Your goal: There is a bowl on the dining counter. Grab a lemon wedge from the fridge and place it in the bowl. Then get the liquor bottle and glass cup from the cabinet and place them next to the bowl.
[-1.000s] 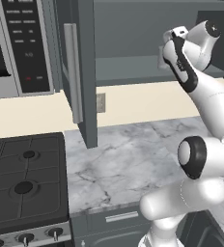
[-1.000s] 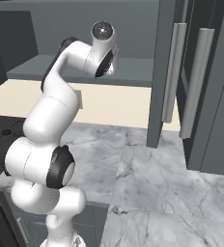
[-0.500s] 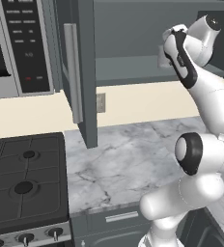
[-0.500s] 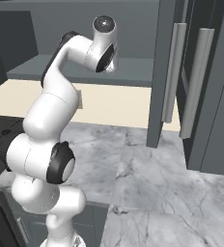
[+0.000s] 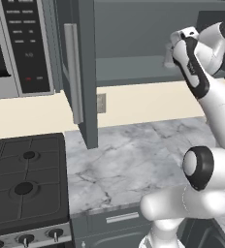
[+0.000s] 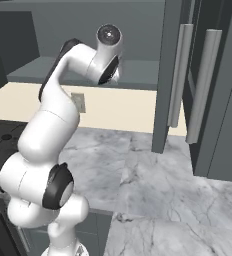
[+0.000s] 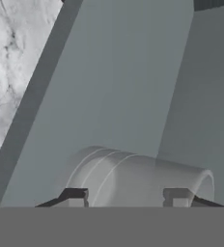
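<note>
Inside open cabinet (image 5: 134,72), on grey shelf: glass cup (image 7: 138,181), clear. Gripper (image 7: 126,197) at cup, fingers (image 7: 75,197) partly apart on either side of it; grip contact cannot be told. Below: marble worktop (image 5: 134,160), black stove (image 5: 22,184), beige wall.

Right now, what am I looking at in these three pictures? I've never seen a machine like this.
It is a white robot arm in a computer-drawn kitchen. Two pictures come from cameras behind it, left and right; the third looks along its gripper. The arm reaches up into an open wall cabinet, above a marble worktop and beside a stove. In the hand picture, a clear glass cup sits between the two fingertips; whether they already pinch it cannot be told.
</note>
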You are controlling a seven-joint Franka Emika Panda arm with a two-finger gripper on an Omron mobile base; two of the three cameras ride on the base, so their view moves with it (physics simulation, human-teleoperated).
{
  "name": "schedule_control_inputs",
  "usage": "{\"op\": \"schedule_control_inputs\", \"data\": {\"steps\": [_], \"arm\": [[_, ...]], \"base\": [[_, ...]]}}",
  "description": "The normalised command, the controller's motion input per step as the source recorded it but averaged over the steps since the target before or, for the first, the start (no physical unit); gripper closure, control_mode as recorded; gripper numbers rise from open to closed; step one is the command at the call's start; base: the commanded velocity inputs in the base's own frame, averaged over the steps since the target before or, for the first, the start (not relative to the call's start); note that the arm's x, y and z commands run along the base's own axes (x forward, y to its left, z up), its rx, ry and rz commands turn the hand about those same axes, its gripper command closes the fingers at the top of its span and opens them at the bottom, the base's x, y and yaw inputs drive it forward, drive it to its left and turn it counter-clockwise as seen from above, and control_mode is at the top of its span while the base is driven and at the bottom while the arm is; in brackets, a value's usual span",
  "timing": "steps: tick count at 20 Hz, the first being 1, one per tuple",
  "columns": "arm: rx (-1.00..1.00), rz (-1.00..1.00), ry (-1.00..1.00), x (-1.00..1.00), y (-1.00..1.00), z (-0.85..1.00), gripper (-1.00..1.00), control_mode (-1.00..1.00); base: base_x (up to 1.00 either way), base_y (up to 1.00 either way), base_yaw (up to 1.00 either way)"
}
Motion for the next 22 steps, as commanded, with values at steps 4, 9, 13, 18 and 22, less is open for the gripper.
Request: {"op": "schedule_control_inputs", "data": {"steps": [4,9,13,18,22], "arm": [[0.00,0.00,-0.23,-0.57,0.00,-0.07,1.00,-1.00],[0.00,0.00,-0.14,-0.78,0.02,0.00,1.00,-1.00],[0.00,0.00,-0.07,-0.92,0.07,0.09,1.00,-1.00],[0.00,-0.02,0.00,-0.88,0.13,0.29,1.00,-1.00],[0.00,-0.05,0.08,-0.71,0.27,0.21,1.00,-1.00]], "base": [[0.00,0.00,0.00],[0.00,0.00,0.00],[0.00,0.00,0.00],[0.00,0.00,0.00],[0.00,0.00,0.00]]}}
